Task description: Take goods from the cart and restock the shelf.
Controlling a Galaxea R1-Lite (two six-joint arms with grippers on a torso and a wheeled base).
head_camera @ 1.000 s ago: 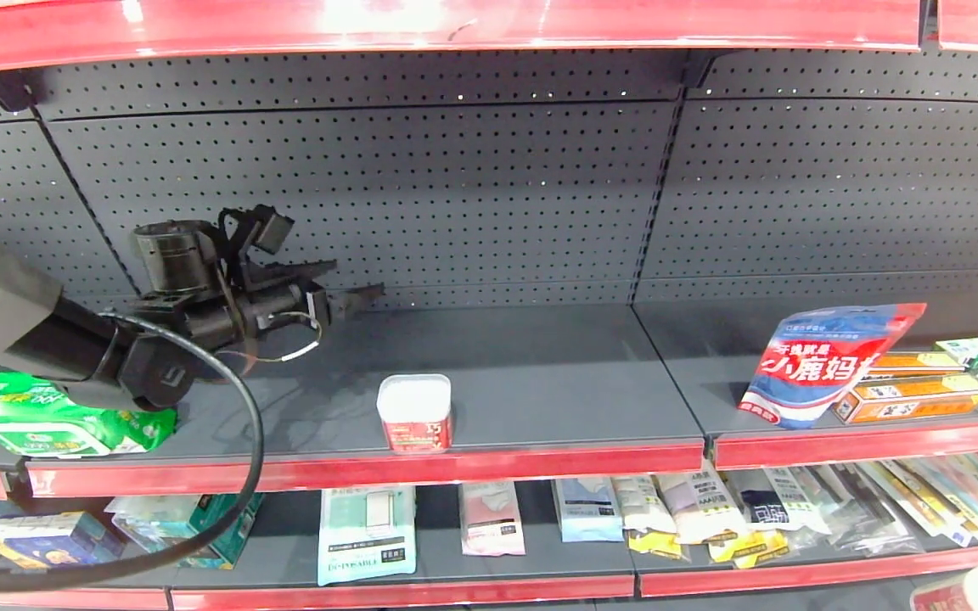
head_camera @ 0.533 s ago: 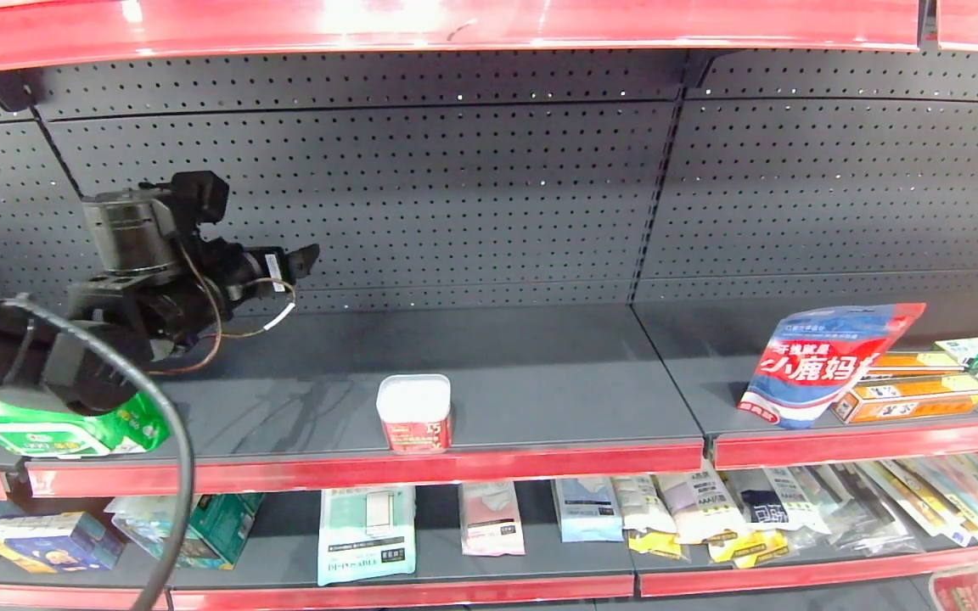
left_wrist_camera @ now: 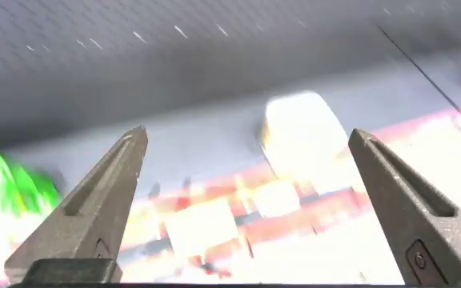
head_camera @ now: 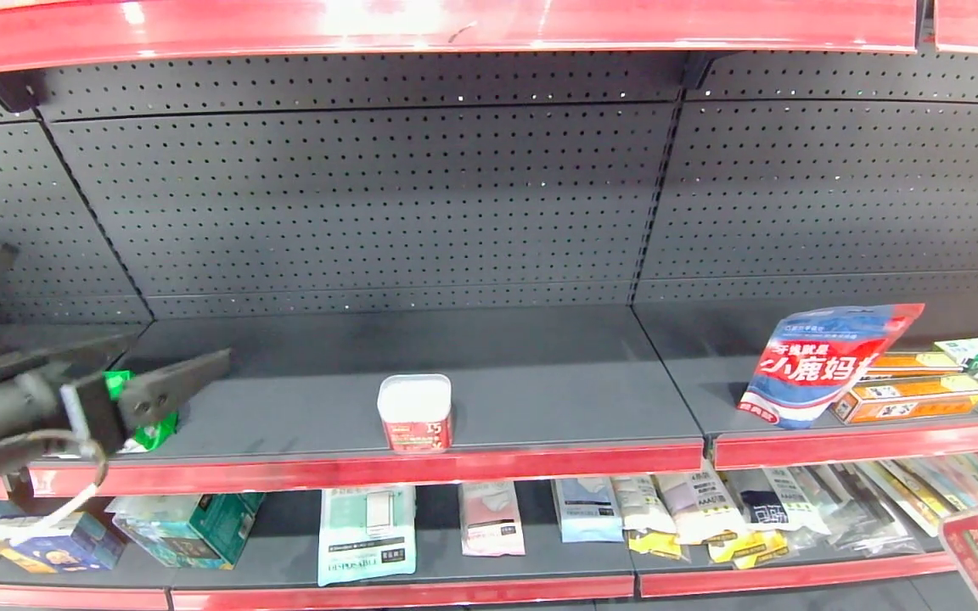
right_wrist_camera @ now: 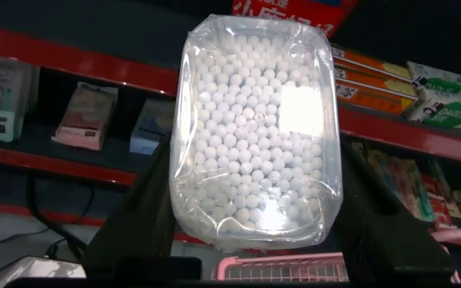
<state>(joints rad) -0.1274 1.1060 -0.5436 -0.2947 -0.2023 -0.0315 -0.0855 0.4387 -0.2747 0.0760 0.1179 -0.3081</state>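
The left gripper [left_wrist_camera: 248, 134] has its jaws spread wide, with nothing between them. It hangs at the front edge of the grey metal shelf with a red front lip [head_camera: 540, 373]. A green plastic packet [head_camera: 145, 428] lies on that shelf just behind the jaws and is partly hidden by them. A small rectangular tub with a white lid and a red label [head_camera: 414, 413] stands upright near the shelf's front lip. It is well apart from the left jaws, on the side toward the robot's right. In the left wrist view the tub shows as a blurred white shape beyond the gap between the two fingers [left_wrist_camera: 102, 200].

The right gripper [right_wrist_camera: 254, 160] has its jaws closed on a clear plastic tub filled with small white beads [right_wrist_camera: 250, 128], one finger against each long side. Beyond these jaws a blue and red pouch [head_camera: 820, 361] leans on a stack of orange and green cartons [head_camera: 913, 392] on the shelf. The lower shelf [head_camera: 421, 585] carries flat packets.
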